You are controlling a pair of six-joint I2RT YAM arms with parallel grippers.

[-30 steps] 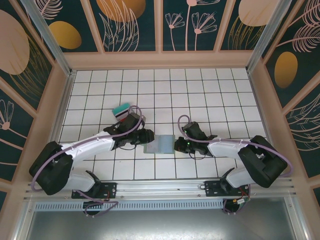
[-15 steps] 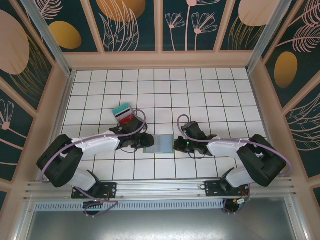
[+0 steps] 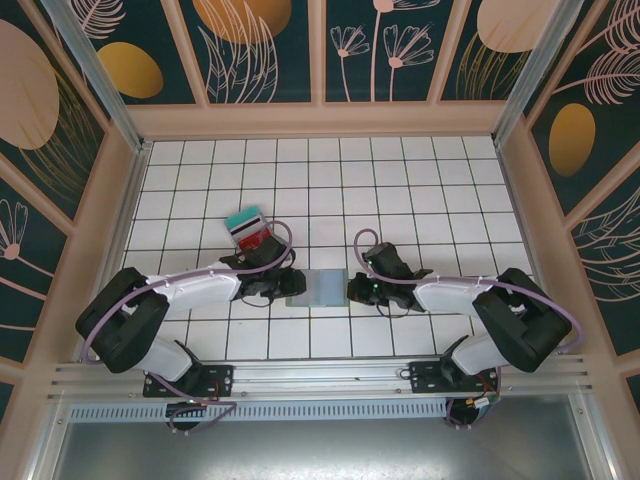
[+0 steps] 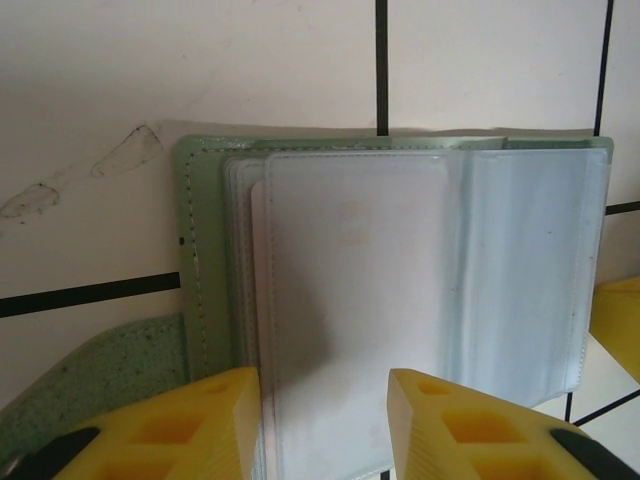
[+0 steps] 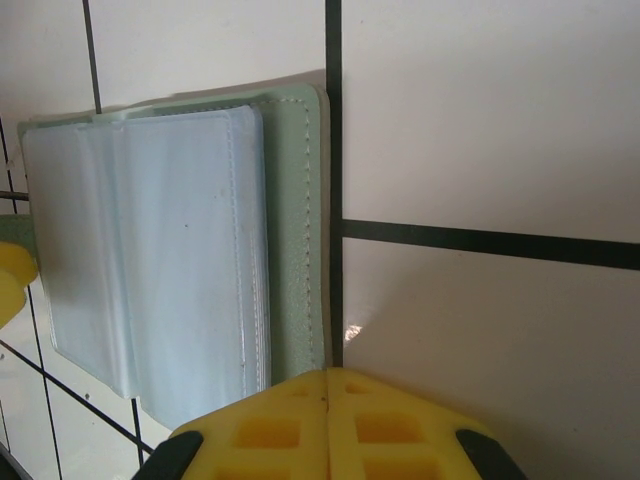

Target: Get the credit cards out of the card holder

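Note:
The card holder (image 3: 322, 286) lies open on the tiles between both arms, with a green rim (image 4: 205, 280) and pale blue pockets (image 5: 150, 240). A pale whitish card (image 4: 350, 300) sits in its left pocket stack. My left gripper (image 4: 322, 425) is at the holder's left half, open. Its yellow fingers stand over that card, one by the card's left edge and one on top of it. My right gripper (image 5: 328, 385) is shut, its tips at the holder's right green rim (image 5: 295, 220). A teal card (image 3: 243, 218) and a red card (image 3: 255, 237) lie on the tiles beyond the left arm.
White tiled floor (image 3: 400, 190) with dark grid lines, enclosed by wooden walls with patterned panels (image 3: 110, 190). Open tiles stretch behind the holder and to the right. The arms' bases and a metal rail (image 3: 320, 375) run along the near edge.
My left arm has drawn in and its wrist has shifted slightly nearer, uncovering the red card beside the teal one. The holder and my right gripper have stayed put.

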